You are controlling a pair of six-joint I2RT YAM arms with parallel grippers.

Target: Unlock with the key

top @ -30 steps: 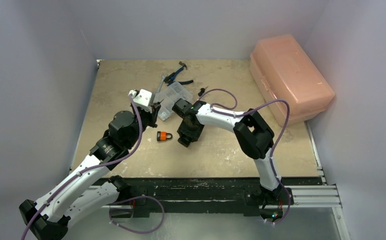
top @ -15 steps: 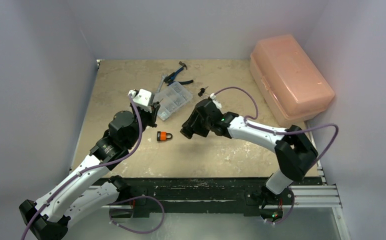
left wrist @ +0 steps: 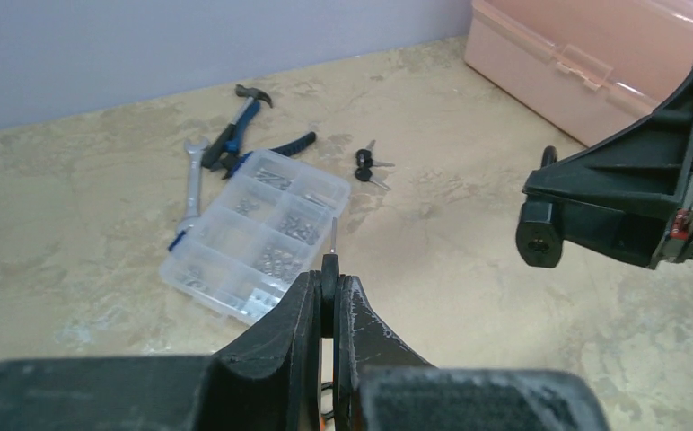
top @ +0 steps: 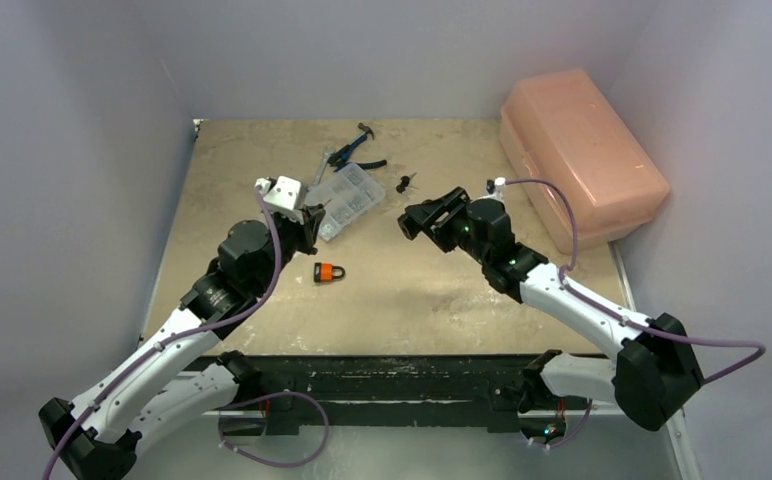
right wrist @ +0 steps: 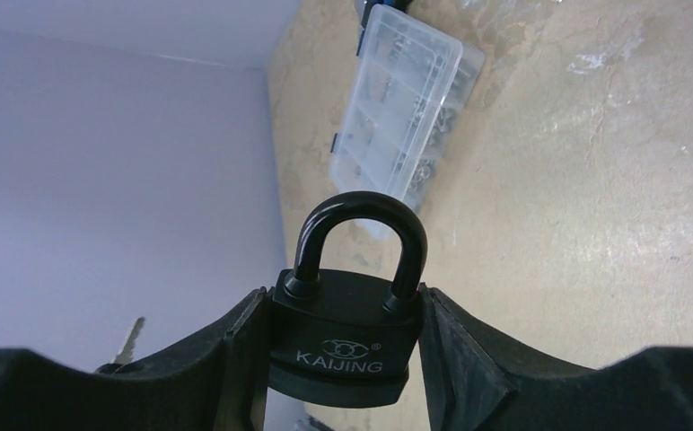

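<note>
My left gripper (left wrist: 329,280) is shut on the black head of a key (left wrist: 333,235), whose silver blade points forward past the fingertips. My right gripper (right wrist: 343,310) is shut on the body of a black padlock (right wrist: 343,346) marked KAIJING, with its shackle closed and sticking out. In the top view the right gripper (top: 417,218) hangs above the table to the right of the left gripper (top: 312,222), with a gap between them. In the left wrist view the padlock's end (left wrist: 539,242) faces the key from the right. The key blade (right wrist: 130,341) shows at the left of the right wrist view.
An orange padlock (top: 329,271) lies on the table between the arms. Behind it are a clear parts box (top: 347,200), blue-handled pliers and a wrench (top: 354,152), and a spare bunch of keys (top: 403,181). A pink toolbox (top: 577,150) fills the back right.
My right arm has swung up and to the right with the black padlock, turning it toward the left gripper. The left arm and its key have stayed put.
</note>
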